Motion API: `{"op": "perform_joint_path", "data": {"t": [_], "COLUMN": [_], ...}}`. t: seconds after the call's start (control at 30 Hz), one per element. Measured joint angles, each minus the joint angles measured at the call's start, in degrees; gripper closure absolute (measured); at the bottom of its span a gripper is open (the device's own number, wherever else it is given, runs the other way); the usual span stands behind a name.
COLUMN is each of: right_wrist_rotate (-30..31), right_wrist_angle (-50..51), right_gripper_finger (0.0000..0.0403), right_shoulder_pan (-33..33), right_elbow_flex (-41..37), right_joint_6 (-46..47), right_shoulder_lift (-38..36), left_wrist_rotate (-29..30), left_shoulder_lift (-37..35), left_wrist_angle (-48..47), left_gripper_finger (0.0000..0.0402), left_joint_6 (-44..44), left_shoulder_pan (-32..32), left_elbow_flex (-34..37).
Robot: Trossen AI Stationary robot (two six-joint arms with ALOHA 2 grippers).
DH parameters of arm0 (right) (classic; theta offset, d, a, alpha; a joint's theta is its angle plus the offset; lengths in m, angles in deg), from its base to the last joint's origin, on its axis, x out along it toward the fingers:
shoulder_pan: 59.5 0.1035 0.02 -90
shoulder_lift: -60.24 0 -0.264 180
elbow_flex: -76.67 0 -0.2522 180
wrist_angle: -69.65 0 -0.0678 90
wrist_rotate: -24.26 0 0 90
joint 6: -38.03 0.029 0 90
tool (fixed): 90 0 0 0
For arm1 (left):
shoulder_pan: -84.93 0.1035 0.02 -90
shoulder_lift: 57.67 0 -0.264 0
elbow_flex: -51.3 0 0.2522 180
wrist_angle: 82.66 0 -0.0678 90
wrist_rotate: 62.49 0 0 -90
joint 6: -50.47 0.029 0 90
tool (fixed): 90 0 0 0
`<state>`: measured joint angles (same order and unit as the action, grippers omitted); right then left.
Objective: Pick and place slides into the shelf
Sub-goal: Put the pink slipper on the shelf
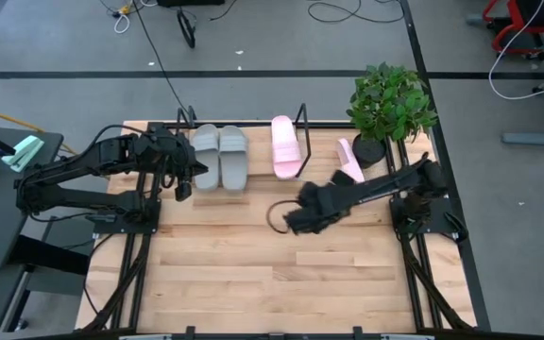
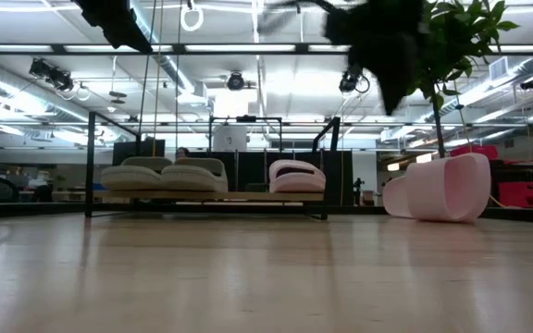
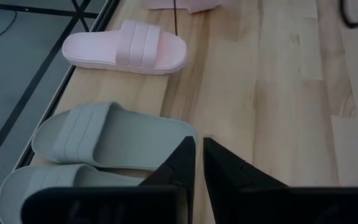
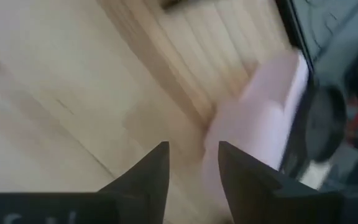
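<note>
Grey floor [image 1: 281, 38] taped in dark lines, loose cables [image 1: 343, 11] — ceiling strip lights [image 2: 248, 48], potted plant [image 1: 391, 102] far right

Left hand [image 3: 199, 163], nearly closed, beside grey slides [image 3: 104, 134]; pink slide [image 3: 126, 46] beyond.

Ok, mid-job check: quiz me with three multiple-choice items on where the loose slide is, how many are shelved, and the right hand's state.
1. Where is the unshelved pink slide?
A. beside the potted plant
B. under the left hand
C. off the table

2. How many slides rest on the shelf?
A. one
B. three
C. four

3. The right hand is:
A. open and empty
B. shut on a grey slide
C. shut on the plant

Key: 1 A, it lies by the plant's pot; 2 B, the grey pair and one pink slide sit there; 3 A, its wrist view shows nothing held between its fingers.
</note>
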<state>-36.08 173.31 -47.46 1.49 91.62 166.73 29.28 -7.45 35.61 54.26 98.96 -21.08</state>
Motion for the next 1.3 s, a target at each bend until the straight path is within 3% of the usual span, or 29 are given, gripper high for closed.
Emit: {"op": "perform_joint_path", "data": {"t": [0.37, 0.7, 0.9, 0.97, 1.07, 1.3], "right_wrist_rotate": [-1.1, -3.3, -3.2, -3.3, -4.5, -13.8], "right_wrist_angle": [-5.3, -12.7, -14.0, -15.2, -17.7, -21.2], "right_gripper_finger": [0.0264, 0.0262, 0.0261, 0.0261, 0.0261, 0.0273], "right_shoulder_pan": [0.5, 0.6, 0.7, 1.1, 2.1, 6.4], "right_elbow_flex": [-25.6, -34.1, -37.4, -38.0, -38.0, -36.1], "right_joint_6": [27.4, 36.7, 38.5, 34.4, 21.2, -21.5], "right_shoulder_lift": [-13.1, -25.2, -27.8, -27.7, -27.6, -27.7], "left_wrist_rotate": [0.1, 0.1, 0.1, 0.1, 0.1, 0.1], "left_shoulder_lift": [0.0, 0.0, 0.0, 0.0, 0.0, 0.0], "left_wrist_angle": [0.0, 0.0, 0.5, 0.5, 0.5, 0.6], "left_gripper_finger": [0.0377, 0.0367, 0.0363, 0.0366, 0.0372, 0.0378], "left_joint_6": [0.0, 0.5, 1.3, 1.4, 1.4, 1.4], "left_shoulder_pan": [0.0, 0.0, 0.0, 0.0, 0.0, 0.0], "left_elbow_flex": [0.0, 0.0, 0.0, 0.0, 0.0, 0.0]}}
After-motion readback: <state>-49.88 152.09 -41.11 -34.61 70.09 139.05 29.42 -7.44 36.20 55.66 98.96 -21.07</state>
